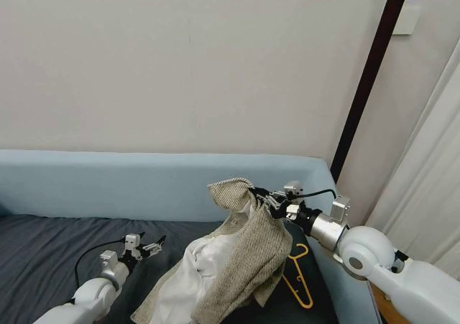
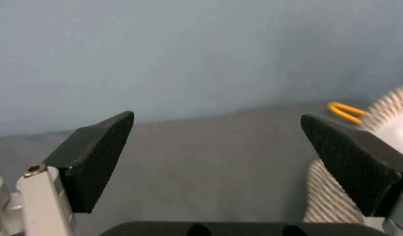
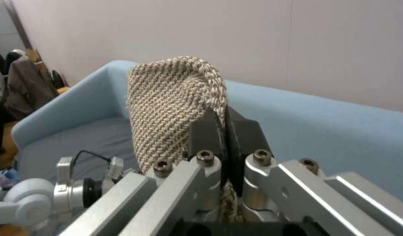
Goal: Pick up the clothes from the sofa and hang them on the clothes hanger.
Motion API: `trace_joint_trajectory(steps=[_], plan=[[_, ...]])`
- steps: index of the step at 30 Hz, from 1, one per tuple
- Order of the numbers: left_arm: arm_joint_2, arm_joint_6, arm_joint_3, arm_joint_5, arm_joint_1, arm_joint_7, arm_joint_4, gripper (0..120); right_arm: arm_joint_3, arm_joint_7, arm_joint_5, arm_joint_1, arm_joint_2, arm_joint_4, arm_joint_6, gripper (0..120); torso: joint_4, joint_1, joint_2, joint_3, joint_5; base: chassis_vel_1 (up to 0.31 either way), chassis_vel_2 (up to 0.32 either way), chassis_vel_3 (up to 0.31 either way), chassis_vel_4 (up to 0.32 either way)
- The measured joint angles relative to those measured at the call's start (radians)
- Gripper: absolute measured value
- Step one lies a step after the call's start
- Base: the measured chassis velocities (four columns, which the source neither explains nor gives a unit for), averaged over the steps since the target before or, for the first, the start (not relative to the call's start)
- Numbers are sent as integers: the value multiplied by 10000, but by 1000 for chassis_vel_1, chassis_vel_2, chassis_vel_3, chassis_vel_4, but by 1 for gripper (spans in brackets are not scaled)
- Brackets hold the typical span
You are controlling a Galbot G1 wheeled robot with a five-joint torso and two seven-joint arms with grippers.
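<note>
Gripping a fold of the knit tight in the right gripper, up over the right end of the sofa, hem draped on the seat. Best to lift straight and slow, keeping the pinch deep against slipping, and to clear the trailing cloth before swinging. Moving low near the seat's front left edge, fingers spread wide: left gripper. Beware the hanger lying beside the hem by the right arm, and the dark post just beyond.
</note>
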Motion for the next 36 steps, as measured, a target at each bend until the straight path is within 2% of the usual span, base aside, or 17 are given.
trace_joint_trajectory(steps=[3,6,10,18,25,29,31,35,36], plan=[[-640,-1,277,15,-574,1868,1331,100,211,44,77,-114,-180,84,0,0,3,0,1,-1,-1,0,0,0,0],[-994,77,263,2,-681,2297,1720,100,325,54,90,-195,-258,94,0,0,3,0,0,-1,-2,0,0,0,0],[-1373,226,331,-16,-653,2323,1782,100,378,78,116,-286,-330,116,0,0,0,0,1,-2,-2,0,0,0,0],[-2126,301,981,662,-614,1964,2002,100,263,208,269,-193,-298,195,-33,0,2,-2,1,-2,-4,0,0,0,0],[-2186,292,1296,1083,-506,1853,1877,98,253,292,305,-258,-320,248,-66,0,3,-2,1,-2,-3,0,0,0,0],[-2134,168,1349,1180,-465,1731,1766,81,256,359,288,-317,-295,243,-74,0,2,-2,1,-2,-3,0,0,0,0],[-2105,148,1343,1177,-459,1705,1726,77,256,367,277,-324,-290,243,-76,0,2,-2,2,-2,-3,0,0,0,0],[-1905,69,1336,1109,-388,1589,1465,59,217,407,235,-360,-279,254,-80,0,2,-2,2,-2,-4,0,0,0,0],[-1905,69,1336,1109,-388,1589,1465,59,217,407,235,-360,-279,254,-80,0,2,-2,2,-2,-4,0,0,0,0]])
